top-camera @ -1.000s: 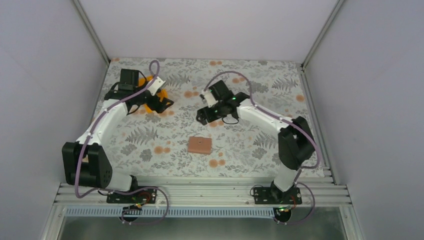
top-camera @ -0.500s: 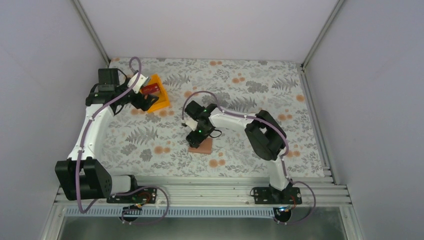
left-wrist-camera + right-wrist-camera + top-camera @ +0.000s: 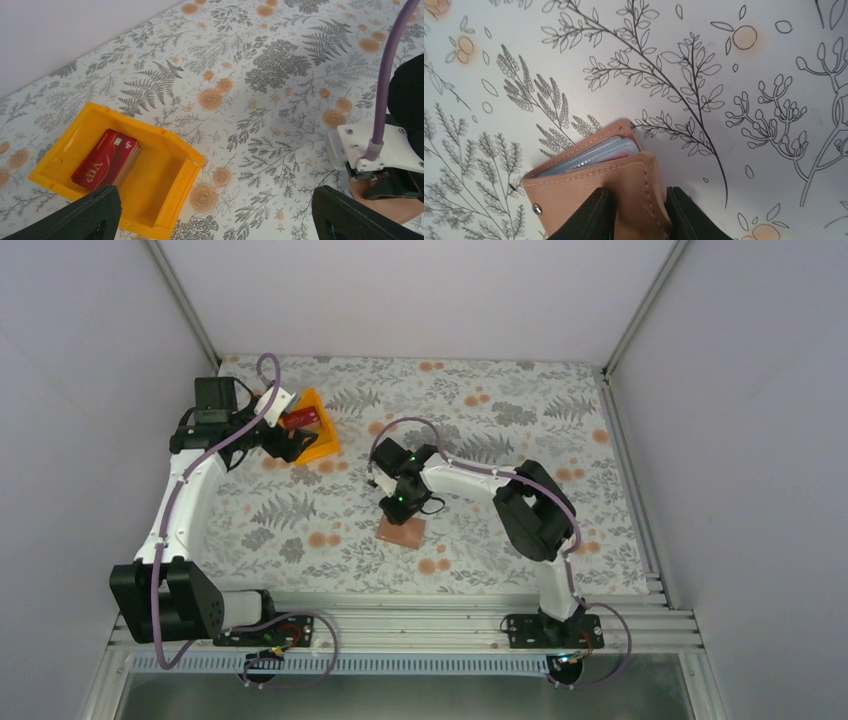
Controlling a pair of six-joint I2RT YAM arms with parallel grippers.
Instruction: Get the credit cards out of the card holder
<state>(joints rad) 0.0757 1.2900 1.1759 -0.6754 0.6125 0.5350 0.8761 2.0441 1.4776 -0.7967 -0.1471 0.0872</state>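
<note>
left gripper [image 3: 217, 195]: is hovering above the near edge of the tray, its two black fingers [image 3: 95, 212] standing spread wide apart and holding nothing.
right gripper [image 3: 638, 194]: is pressing down at the middle of the table, its black fingers [image 3: 591, 215] clamping the edge of the top flap of the card holder between them.
flat tan-brown bifold card holder [image 3: 574, 192]: is lying on the table in the centre [image 3: 405, 532], well apart from the tray; the top flap is standing slightly lifted, so the mouth is gaping toward the far side.
light blue credit cards [image 3: 589, 156]: are showing in layers inside the open mouth; a thin pinkish strip is lying under them, but i cannot tell whether it is a card.
small red rectangular box with pale lettering [image 3: 106, 159]: is lying in the left half of the tray, the top reading "vip".
orange-yellow plastic tray [image 3: 167, 136]: is sitting near the far left corner of the table [image 3: 325, 445], just beside the left gripper.
white floral-printed table cover [image 3: 500, 420]: is carrying the tray and the card holder.
purple cable [image 3: 386, 75]: is running down to the white bracket [image 3: 385, 150] on the right arm, seen above the card holder from the left wrist.
</note>
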